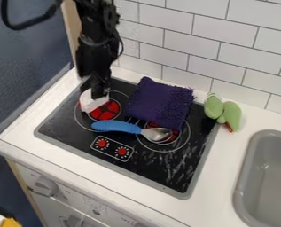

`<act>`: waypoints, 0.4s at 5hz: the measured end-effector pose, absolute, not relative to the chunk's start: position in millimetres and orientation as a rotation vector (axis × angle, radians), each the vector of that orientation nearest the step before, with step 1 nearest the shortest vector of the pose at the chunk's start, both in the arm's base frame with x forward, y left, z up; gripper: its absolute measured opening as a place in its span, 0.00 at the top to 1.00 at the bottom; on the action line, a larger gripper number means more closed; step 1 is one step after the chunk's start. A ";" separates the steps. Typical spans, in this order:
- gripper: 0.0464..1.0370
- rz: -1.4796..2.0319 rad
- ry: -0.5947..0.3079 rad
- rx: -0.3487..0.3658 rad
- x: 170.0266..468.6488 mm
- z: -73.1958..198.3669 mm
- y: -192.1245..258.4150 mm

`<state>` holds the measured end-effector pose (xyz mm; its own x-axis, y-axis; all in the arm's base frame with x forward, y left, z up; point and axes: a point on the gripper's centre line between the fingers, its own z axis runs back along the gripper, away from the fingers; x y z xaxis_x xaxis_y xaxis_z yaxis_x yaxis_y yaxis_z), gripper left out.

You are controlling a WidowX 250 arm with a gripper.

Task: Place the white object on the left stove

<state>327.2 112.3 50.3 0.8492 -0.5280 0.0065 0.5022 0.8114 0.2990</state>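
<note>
Black robotic gripper (97,94) (grasp indeterminable) at the curved white object (92,103), to be seated level on the red-and-black left burner (107,111) before withdrawal.

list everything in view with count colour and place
small chunky object: 1, white, at left burner
thick-handled metal spoon: 1, blue and silver, across stove
rough-textured cloth: 1, purple, behind spoon
rounded lobed object: 1, green, right of stove
flat glossy stove: 1, black, in counter
smooth counter: 1, white, around stove
rounded basin sink: 1, grey, right
tiled wall: 1, white, back
plain wall: 1, dark blue, left
robot gripper: 1, black, at white object
</note>
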 end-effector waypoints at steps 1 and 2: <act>0.04 -0.551 -0.106 0.325 326.0 76.7 106.8; 0.04 -0.579 -0.083 0.343 324.7 82.3 102.5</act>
